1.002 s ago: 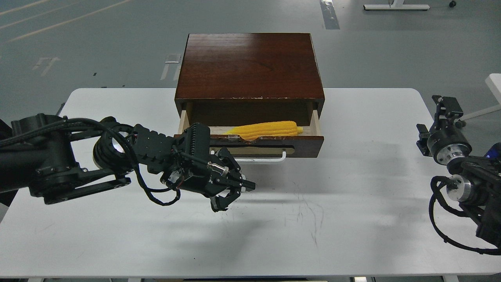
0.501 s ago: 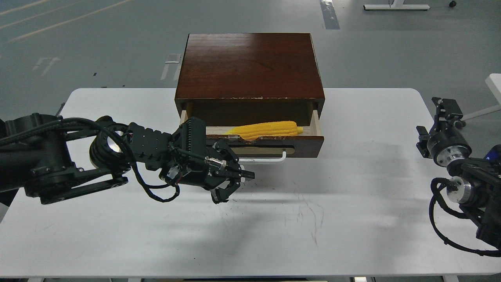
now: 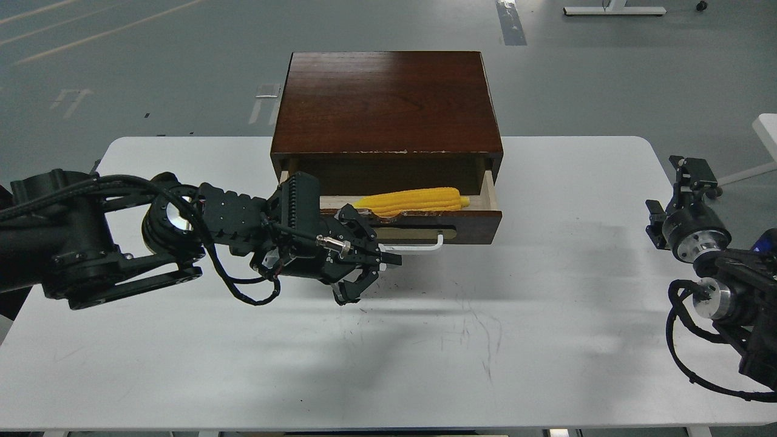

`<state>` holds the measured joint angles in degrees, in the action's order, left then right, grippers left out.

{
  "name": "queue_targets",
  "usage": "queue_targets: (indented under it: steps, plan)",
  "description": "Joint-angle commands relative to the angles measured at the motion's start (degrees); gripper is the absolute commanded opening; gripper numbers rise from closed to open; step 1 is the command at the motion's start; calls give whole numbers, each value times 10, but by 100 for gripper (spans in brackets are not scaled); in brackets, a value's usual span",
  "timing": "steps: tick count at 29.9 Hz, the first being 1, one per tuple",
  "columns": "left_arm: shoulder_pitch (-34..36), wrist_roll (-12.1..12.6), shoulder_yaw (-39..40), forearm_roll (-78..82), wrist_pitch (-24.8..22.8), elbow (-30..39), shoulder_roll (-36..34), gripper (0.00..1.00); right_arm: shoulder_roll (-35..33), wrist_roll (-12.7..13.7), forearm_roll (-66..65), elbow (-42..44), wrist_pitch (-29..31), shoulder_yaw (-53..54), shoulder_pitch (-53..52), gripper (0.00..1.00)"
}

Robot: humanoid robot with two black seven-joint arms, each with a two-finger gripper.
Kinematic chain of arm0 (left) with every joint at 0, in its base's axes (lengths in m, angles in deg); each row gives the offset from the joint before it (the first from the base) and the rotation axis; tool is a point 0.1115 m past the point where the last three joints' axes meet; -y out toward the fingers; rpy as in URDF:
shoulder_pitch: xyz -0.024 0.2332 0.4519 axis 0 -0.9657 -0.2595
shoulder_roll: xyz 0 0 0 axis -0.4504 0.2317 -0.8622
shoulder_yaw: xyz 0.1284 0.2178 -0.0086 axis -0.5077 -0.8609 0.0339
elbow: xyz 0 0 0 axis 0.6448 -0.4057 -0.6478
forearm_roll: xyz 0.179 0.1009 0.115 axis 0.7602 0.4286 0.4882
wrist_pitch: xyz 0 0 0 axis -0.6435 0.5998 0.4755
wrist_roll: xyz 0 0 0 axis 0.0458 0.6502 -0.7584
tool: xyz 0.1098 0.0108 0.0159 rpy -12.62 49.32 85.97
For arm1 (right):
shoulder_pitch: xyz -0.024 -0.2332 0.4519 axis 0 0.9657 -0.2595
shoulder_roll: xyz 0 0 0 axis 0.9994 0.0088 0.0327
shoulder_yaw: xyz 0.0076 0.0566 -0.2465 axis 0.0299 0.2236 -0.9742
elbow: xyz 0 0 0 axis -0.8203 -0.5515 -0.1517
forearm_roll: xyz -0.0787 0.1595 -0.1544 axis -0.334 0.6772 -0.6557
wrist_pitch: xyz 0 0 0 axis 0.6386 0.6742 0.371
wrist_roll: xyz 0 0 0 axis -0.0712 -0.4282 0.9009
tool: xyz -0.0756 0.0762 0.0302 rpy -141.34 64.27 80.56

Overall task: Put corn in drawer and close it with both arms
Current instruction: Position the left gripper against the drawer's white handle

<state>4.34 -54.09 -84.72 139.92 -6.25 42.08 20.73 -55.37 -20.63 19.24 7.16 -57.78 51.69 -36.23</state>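
Observation:
The yellow corn (image 3: 413,199) lies lengthwise inside the drawer (image 3: 470,226), which stands pulled partly out of the dark brown cabinet (image 3: 388,100). The drawer's white bar handle (image 3: 422,247) shows under its front. My left gripper (image 3: 370,278) is closed and empty, just in front of the left half of the drawer front, close to the handle's left end. My left arm hides that end of the drawer front. My right gripper (image 3: 689,182) is far to the right near the table's right edge, seen small and dark, away from the drawer.
The cabinet stands at the back middle of the white table (image 3: 546,315). The table top in front of the drawer bears faint scuff marks (image 3: 479,328). Grey floor lies beyond the table.
My left gripper has moved up and back toward the drawer front and handle. The corn and drawer have not moved. The right arm has shifted only slightly.

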Motion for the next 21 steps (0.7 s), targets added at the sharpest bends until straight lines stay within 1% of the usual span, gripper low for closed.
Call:
queue_targets:
  steps: [1,21]
  plan:
    - [0,0,0,0,0,-7,1,0,1,0,0,-1,0,0,0,100]
    - [0,0,1,0,1,-31,14,0,2,0,0,0,-1,1,11,100]
